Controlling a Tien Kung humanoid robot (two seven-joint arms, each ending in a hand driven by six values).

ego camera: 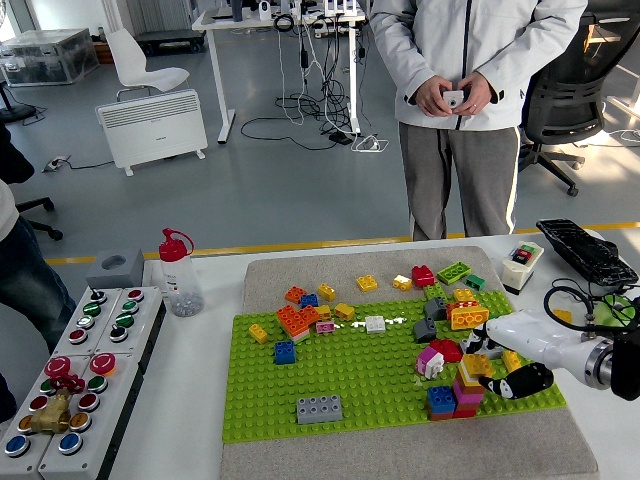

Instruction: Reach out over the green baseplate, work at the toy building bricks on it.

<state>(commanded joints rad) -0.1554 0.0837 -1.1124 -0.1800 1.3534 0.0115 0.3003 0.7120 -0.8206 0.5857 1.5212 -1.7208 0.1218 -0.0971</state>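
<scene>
Right hand (497, 362), white with black fingertips: reaches in from the right edge over the green baseplate (350, 395), fingers curled about a small stack of bricks (466, 385) (yellow over pink and red) at the plate's right front; whether they actually clamp it cannot be told. Left hand: out of view.
Green baseplate: lies on a grey mat (300, 275) on the white table (190, 400).
Bricks on the plate: grey brick (319, 408) at front centre; blue brick (285, 351) left of centre; orange cluster (296, 320) toward the back left; blue brick (441, 398) just beside the stack.
Loose bricks on the mat behind the plate: yellow, red, green.
Clear bottle with red cap (179, 274): upright, left of the mat.
Button panels (80, 370): at the table's left.
Person (470, 110): stands at the far side, both hands together holding a small white object at the waist.
</scene>
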